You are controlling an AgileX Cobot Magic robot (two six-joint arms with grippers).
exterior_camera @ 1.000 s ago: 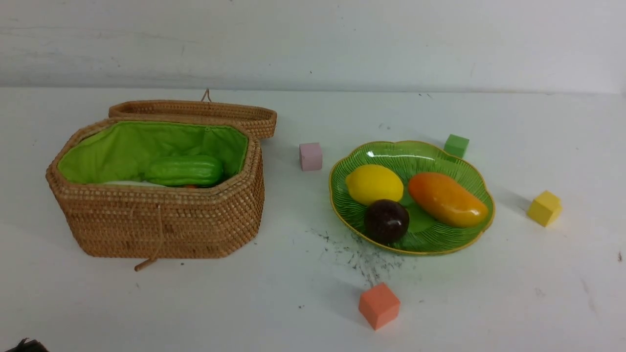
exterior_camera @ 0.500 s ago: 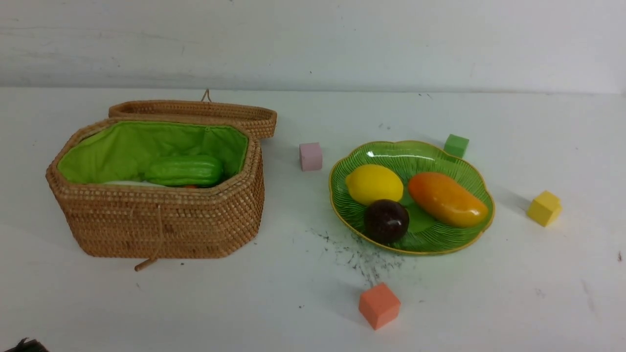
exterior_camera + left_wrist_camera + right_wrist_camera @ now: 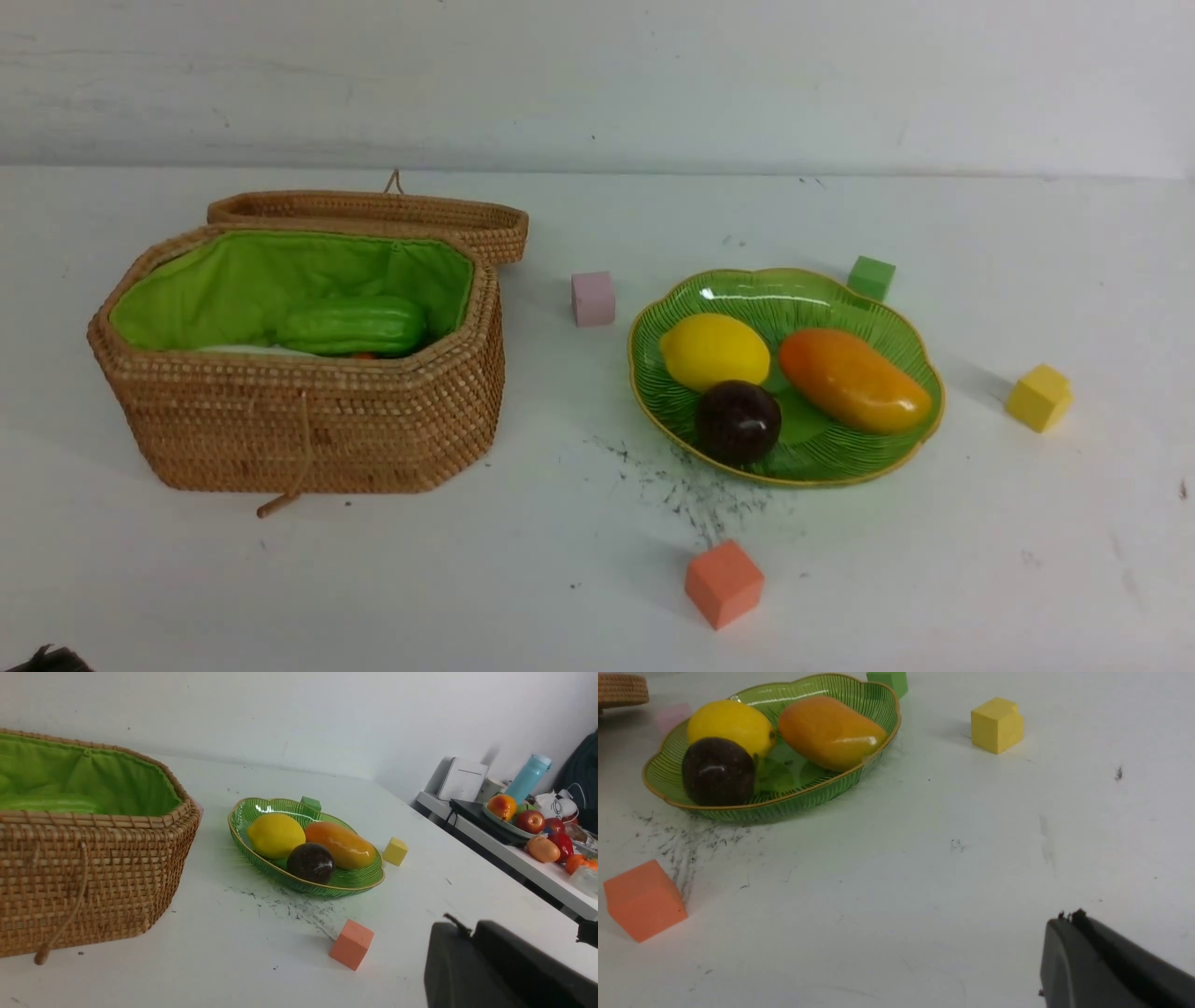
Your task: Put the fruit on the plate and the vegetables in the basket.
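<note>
We see the lemon point(image 3: 713, 351), mango point(image 3: 854, 380) and mangosteen point(image 3: 738, 422) lying together on the green plate point(image 3: 896, 327). The cucumber point(image 3: 352, 326) lies inside the open basket point(image 3: 308, 429), with a sliver of white and orange beneath it. Our right gripper point(image 3: 1069, 933) is pressed together and holds nothing; our left gripper point(image 3: 460, 947) is closed too. Both sit low, away from the plate.

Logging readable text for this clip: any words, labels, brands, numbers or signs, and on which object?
None can be read.
Basket, plate, fruit and foam cubes: no print in any view.
Side table in the left wrist view: white box and blue bottle show no legible label; the white item carries a dark mark, too small to read.
</note>
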